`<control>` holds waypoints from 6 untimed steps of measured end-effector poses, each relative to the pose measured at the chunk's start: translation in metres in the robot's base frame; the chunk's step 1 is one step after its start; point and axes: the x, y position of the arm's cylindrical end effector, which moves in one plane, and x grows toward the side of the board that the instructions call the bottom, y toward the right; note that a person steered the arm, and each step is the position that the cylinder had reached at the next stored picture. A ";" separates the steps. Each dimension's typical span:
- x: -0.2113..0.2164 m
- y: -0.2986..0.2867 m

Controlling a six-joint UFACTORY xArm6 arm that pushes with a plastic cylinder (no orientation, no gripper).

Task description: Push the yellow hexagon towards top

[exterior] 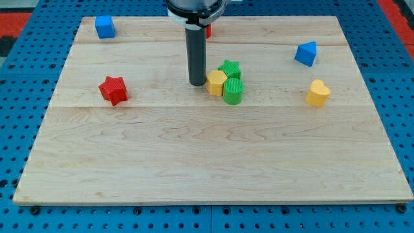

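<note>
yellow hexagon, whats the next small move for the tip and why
Probably slide my tip round to the view's bottom of the yellow hexagon. It now sits at the hexagon's left side, so pushing would send it right, into the green star and green cylinder, not towards the top.

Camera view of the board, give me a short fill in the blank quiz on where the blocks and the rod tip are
My tip sits just to the view's ____ of the yellow hexagon.
The red star lies toward the view's ____ side of the board.
The green cylinder touches the yellow ____.
The blue cube sits near the top ____ corner.

Missing words: left; left; hexagon; left
</note>
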 end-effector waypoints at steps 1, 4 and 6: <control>0.060 0.006; -0.011 0.038; -0.061 0.041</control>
